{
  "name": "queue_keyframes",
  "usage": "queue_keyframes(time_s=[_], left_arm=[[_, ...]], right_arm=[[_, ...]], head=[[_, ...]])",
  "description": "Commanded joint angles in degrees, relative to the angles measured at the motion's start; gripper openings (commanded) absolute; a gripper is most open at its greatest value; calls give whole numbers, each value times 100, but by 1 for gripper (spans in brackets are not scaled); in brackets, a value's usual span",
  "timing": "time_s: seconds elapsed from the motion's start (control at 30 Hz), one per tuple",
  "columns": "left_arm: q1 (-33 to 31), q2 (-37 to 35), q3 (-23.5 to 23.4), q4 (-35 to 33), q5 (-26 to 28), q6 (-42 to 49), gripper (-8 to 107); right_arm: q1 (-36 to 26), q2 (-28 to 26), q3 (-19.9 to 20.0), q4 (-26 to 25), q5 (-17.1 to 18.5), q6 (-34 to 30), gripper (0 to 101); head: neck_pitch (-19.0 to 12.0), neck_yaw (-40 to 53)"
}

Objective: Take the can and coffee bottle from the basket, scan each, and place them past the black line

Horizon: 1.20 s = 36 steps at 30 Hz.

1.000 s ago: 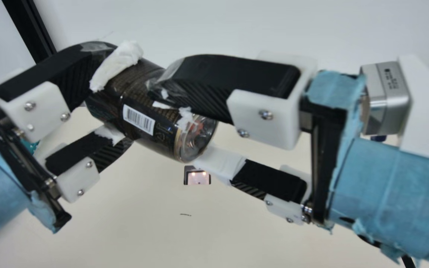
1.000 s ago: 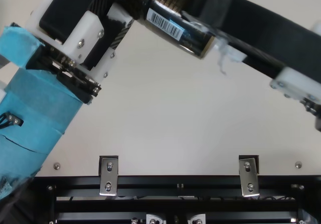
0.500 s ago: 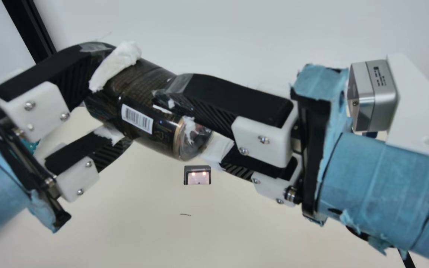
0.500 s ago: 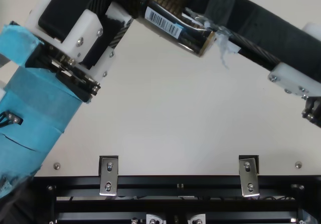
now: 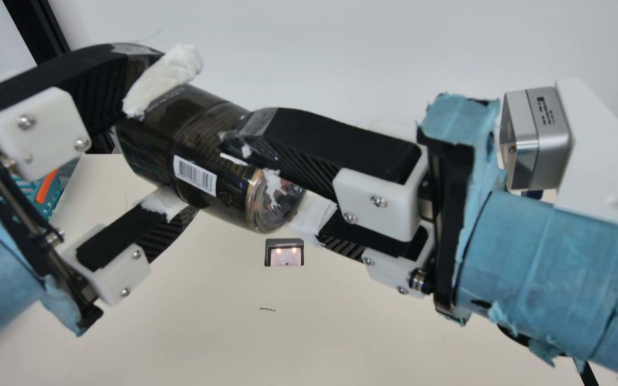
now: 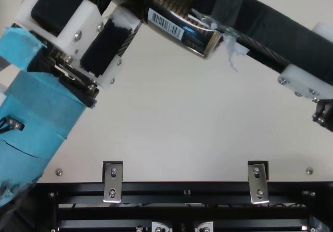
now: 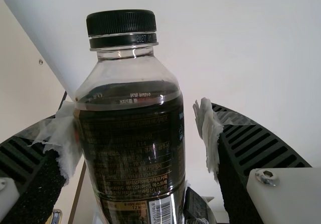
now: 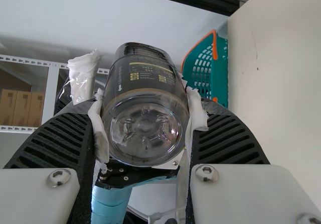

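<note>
While the coffee bottle (image 5: pixel 204 155) is up in the air, tilted, above the cream counter (image 5: pixel 287 343), the right gripper (image 5: pixel 269 179) holds it near its base, with 1 of its 2 fingers on each side. The left gripper (image 5: pixel 172 131) is around the bottle farther toward the cap (image 7: pixel 121 23), its 2 fingers spread wider than the bottle. In the left wrist view, a gap shows between the bottle and 1 finger; the white padding on the other lies at the bottle's side, and I cannot tell whether it touches.

The bottle's base end sits lower than the rest in the main view, and its white barcode label (image 5: pixel 195 175) faces the neck camera. Dark liquid reaches up to the shoulder, below the black cap. The clear, ridged base (image 8: pixel 145 133) faces the right wrist camera.

Just below the bottle's base in the main view is a small dark device (image 5: pixel 284 253) with 2 glowing lights, and nearer the neck camera is a short black mark (image 5: pixel 267 309) on the counter. A teal basket (image 8: pixel 218 81) with an orange handle stands beyond the bottle in the right wrist view, beside the counter's pale surface. Cardboard boxes (image 8: pixel 21 107) sit on a white rack (image 8: pixel 51 91) in the background.
</note>
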<state>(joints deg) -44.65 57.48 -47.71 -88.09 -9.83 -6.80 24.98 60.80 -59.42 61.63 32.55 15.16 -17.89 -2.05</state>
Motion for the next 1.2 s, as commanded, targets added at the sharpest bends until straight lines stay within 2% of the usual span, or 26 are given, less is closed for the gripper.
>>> queue_keyframes(time_s=[0.0, 0.47, 0.93, 1.03, 1.17], left_arm=[[0, 0, 0, 0, 0, 0, 90], [214, -106, 156, -106, -184, 399, 90], [865, -386, 495, -196, -518, 733, 90], [1098, -412, 659, -214, -625, 1169, 90], [1461, -305, 932, -301, -734, 2433, 90]], right_arm=[[0, 0, 0, 0, 0, 0, 0], [0, 0, 0, -25, 0, 0, 0], [0, 0, 0, -25, 0, 0, 0], [0, 0, 0, -25, 0, 0, 0], [0, 0, 0, -25, 0, 0, 0]], head=[[-22, -18], [-22, -18], [-22, -18], [-22, -18], [-22, -18]])
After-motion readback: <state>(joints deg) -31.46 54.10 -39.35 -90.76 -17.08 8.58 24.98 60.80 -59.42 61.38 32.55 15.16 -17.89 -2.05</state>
